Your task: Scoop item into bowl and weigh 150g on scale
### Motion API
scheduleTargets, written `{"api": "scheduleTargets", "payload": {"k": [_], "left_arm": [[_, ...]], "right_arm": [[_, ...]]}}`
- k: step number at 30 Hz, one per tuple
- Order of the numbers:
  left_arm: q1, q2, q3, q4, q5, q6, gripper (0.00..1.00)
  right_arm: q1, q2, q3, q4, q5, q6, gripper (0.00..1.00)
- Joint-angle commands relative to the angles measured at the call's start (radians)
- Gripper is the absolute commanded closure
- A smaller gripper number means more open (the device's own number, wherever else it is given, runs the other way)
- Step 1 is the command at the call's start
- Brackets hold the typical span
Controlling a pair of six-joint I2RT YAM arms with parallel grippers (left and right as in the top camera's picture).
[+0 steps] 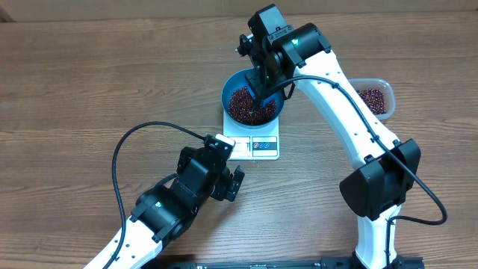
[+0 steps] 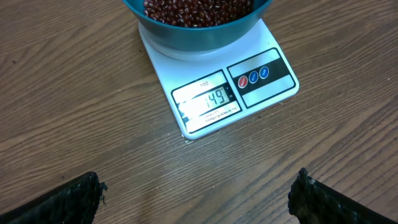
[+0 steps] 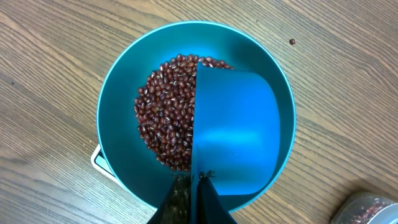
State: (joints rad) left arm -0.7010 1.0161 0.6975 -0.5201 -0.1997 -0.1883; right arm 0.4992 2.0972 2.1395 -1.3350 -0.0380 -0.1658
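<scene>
The beans (image 3: 165,124) lie heaped in the blue bowl (image 3: 118,93), which sits on the white scale (image 2: 211,102) on the desk (image 1: 75,90), its display reading 149. The right fingers (image 3: 183,202) are clamped on the blue scoop (image 3: 239,137), held empty over the bowl. The left fingers (image 2: 74,196) stand wide apart, holding nothing, near the scale's front.

Left arm (image 1: 160,213): white tubular link, black blocky joint housings, and one small green light (image 1: 157,200) lit. A thin black cable (image 1: 116,161) loops out on its left side. Left gripper (image 2: 196,196): fingertips (image 2: 71,199) are black and rough-textured. Right arm (image 1: 336,112): long white links, with a large black housing (image 1: 377,187) at the near end. A second green light (image 1: 296,41) sits on the far black wrist block, and a black lead (image 1: 364,116) runs along the arm.
</scene>
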Motion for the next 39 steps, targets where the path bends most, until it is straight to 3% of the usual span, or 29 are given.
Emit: {"api": "scheduleTargets", "payload": {"k": [1,39], "left_arm": [[-0.006,0.005,-0.007,0.0,-0.017,-0.018,0.0],[-0.006,0.005,-0.007,0.0,-0.017,-0.018,0.0]], "right_arm": [[-0.002,-0.05,0.034,0.002,-0.008,-0.008,0.96],[0.015,-0.05,0.034,0.001,0.052,-0.023,0.96]]}}
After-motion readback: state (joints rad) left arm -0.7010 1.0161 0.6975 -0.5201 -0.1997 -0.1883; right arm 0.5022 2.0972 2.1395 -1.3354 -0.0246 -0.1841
